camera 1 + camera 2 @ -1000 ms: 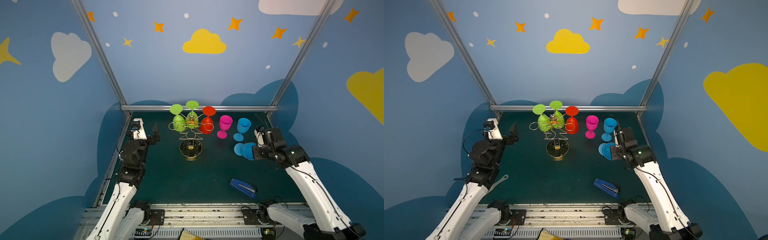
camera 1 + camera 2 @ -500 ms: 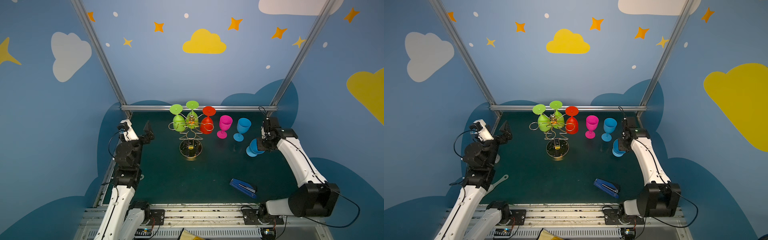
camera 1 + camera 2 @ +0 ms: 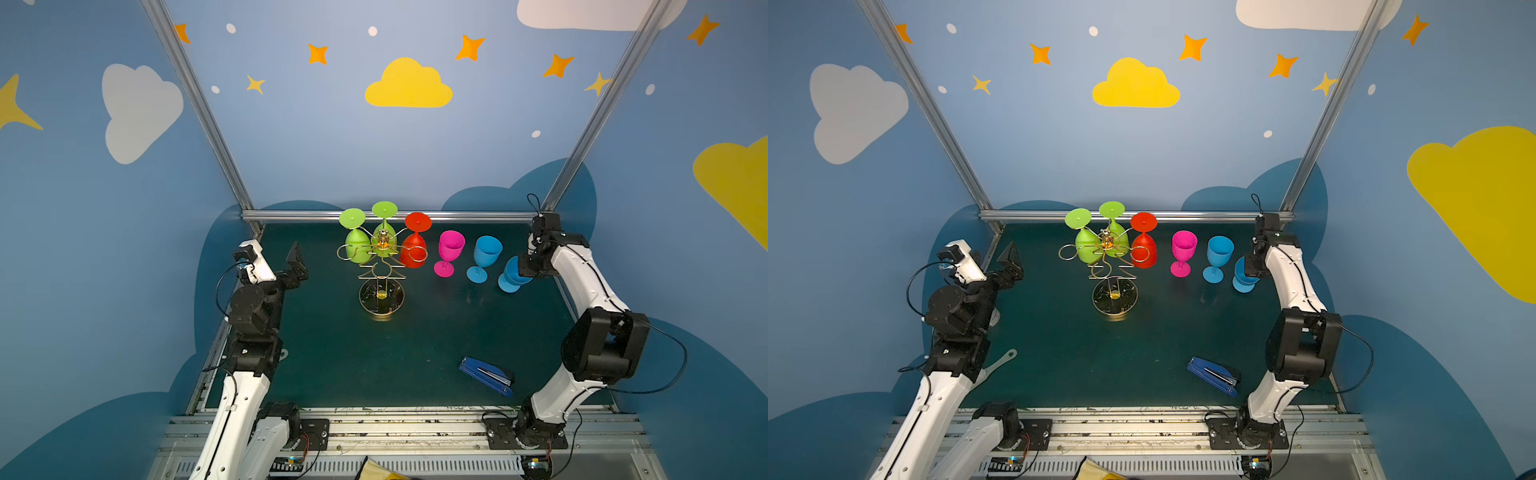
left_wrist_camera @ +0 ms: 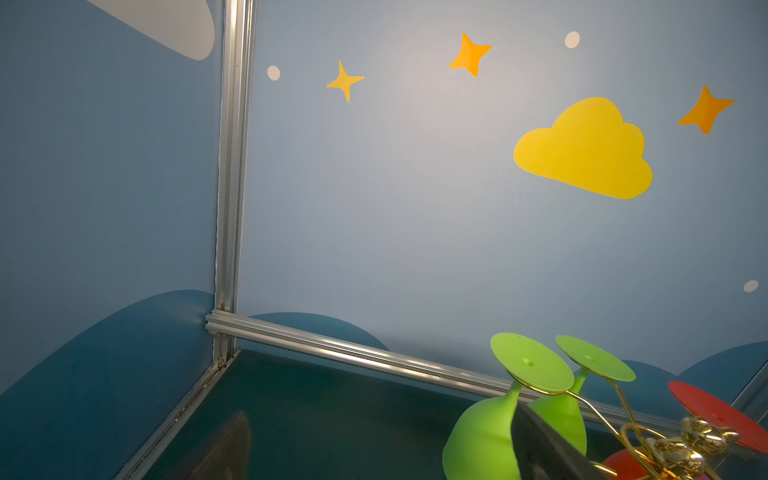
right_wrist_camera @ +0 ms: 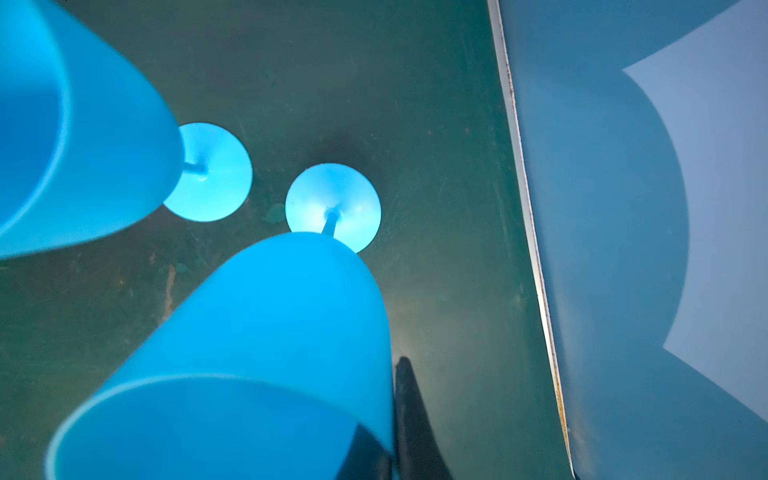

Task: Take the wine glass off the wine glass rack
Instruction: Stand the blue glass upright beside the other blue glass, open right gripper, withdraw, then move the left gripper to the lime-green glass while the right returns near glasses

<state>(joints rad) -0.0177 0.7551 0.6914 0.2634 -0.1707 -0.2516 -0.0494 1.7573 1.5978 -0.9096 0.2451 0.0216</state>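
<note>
**Right gripper pinches blue glass by the rim; rack holds three**

The wine glass rack (image 3: 381,270) stands mid-table at the back, its round dark base on the green mat (image 3: 332,353). Three glasses hang on it bowl-down, feet up: two green wine glasses (image 3: 357,246) on the left and rear arms and a red wine glass (image 3: 414,251) on the right arm. The front loops are bare.

Right of the rack, upright on the mat in a row, are a pink wine glass (image 3: 449,251) and then a standing blue wine glass (image 3: 485,254). Just beside that is the held blue wine glass (image 3: 511,277), roughly upright.

The right gripper (image 5: 386,449) is pressed together on this glass's rim wall. In the right wrist view one finger is inside the bowl and the other finger (image 5: 409,411) is outside. The foot is low over the mat; I cannot tell whether it touches.

The left gripper (image 3: 296,266) is at the left edge of the table, well apart from the rack. Its jaws are spread wide and hold nothing. In the left wrist view it faces the green glasses and the rack's gold top.

A blue stapler (image 3: 486,376) lies front right, apart from everything else.
</note>
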